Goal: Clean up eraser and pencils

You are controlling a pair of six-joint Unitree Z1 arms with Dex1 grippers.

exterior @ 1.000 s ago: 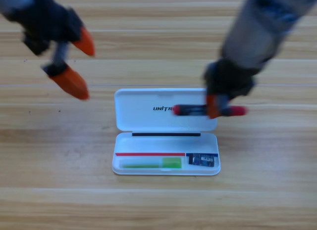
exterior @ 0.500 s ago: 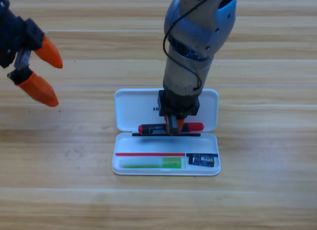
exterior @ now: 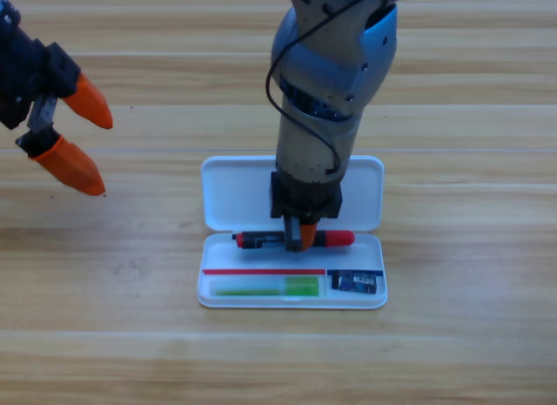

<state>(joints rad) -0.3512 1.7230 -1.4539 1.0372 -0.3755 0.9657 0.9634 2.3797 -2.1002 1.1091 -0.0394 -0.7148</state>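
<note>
the right gripper [exterior: 300, 235] points down over the open white plastic case [exterior: 235, 192] on the wooden table [exterior: 470, 248], its orange jaws pinching the black-barrelled pencil with red ends [exterior: 335, 239], which lies level across the back edge of the case's tray. the translucent light green pencil [exterior: 265, 288] and the small dark eraser [exterior: 356, 282] lie in the tray's front. the left gripper [exterior: 83, 139] waits at the left edge, jaws spread.

We see our right arm reaching down from the top, its right gripper [exterior: 301, 235] pointing straight down, orange jaws seemingly pinched together, though mostly hidden. Our left gripper [exterior: 77, 135] waits at the left edge, jaws spread wide.
</note>
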